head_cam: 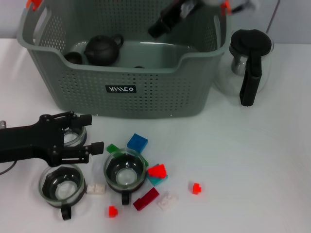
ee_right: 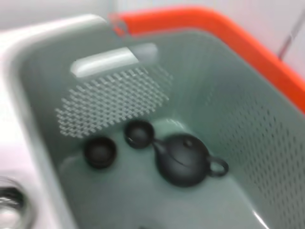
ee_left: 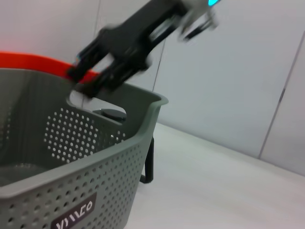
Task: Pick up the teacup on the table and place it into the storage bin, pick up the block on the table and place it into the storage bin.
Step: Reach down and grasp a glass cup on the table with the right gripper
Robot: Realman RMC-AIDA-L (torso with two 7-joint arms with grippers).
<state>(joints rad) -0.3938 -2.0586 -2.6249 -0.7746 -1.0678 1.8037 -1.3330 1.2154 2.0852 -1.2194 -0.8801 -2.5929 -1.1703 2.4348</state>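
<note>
The storage bin (head_cam: 146, 92) is a big grey-green plastic basket with perforated walls, orange handle clips and a small black label, sitting at 12 o'clock on the white desk (head_cam: 252, 160). Inside it: one dark round teapot (head_cam: 102, 49) and two small dark cups (ee_right: 100, 151), all near the bin's 9 o'clock end, and another dark object by the middle of the front wall.

Out on the desk at around 7 o'clock are three glass teacups: one with a black handle (head_cam: 125, 173), another (head_cam: 61, 187) at its 9 o'clock, and a third (head_cam: 75, 136) partly hidden behind the left gripper (head_cam: 95, 133). That gripper is black, lies low over the desk with its jaws spread and nothing between them.

Small plastic blocks are scattered around the middle cup: a blue block (head_cam: 137, 142), plus green, red, dark red, teal and white ones.

The right gripper (head_cam: 158, 28) hangs over the bin's 1 o'clock side; can't tell whether it's open. A glass pitcher (head_cam: 248, 63) with black lid and handle stands just beside the bin at 3 o'clock.
</note>
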